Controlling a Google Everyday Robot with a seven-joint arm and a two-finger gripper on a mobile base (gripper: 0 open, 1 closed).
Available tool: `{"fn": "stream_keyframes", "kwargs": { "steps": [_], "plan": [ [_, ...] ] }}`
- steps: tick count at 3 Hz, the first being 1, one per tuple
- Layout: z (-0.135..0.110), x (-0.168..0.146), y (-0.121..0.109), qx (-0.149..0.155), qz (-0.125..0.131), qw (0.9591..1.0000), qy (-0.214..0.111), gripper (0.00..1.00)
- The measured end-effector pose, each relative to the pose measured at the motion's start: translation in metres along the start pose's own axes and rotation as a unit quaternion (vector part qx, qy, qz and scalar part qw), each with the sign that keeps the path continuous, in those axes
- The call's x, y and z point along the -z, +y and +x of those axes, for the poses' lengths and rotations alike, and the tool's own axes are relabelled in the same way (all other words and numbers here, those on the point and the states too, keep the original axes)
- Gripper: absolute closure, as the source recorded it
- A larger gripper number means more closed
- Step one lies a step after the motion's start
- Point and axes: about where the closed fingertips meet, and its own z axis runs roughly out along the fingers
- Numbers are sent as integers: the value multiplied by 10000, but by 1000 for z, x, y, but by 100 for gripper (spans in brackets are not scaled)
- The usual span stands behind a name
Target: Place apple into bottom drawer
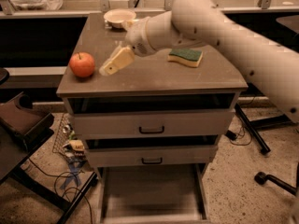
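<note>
The red-orange apple [82, 64] stands on the cabinet top [149, 76] near its left front corner. My gripper [110, 65] hangs just above the top, a short way right of the apple and apart from it, with its cream fingers [117, 59] pointing down-left toward it. It holds nothing. The bottom drawer [152, 190] is pulled out at the foot of the cabinet, and its grey floor is bare.
A green-and-yellow sponge [186, 57] lies on the right of the top. A white bowl [119, 17] stands at the back. The two upper drawers [152, 124] with black handles are in. A dark chair [23, 125] stands left, cables and a chair base on the floor.
</note>
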Motion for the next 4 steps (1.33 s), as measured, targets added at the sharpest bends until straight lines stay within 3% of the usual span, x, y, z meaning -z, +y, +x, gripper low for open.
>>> {"fn": "stream_keyframes", "kwargs": {
  "steps": [1, 2, 3, 4],
  "plan": [
    [-8, -54, 0, -136, -196, 9986, -461, 0],
    [-9, -84, 4, -139, -319, 9979, -555, 0],
    [-7, -116, 14, -144, -595, 9964, -579, 3],
    [-4, -129, 19, -131, -736, 9959, -510, 8]
  ]
}}
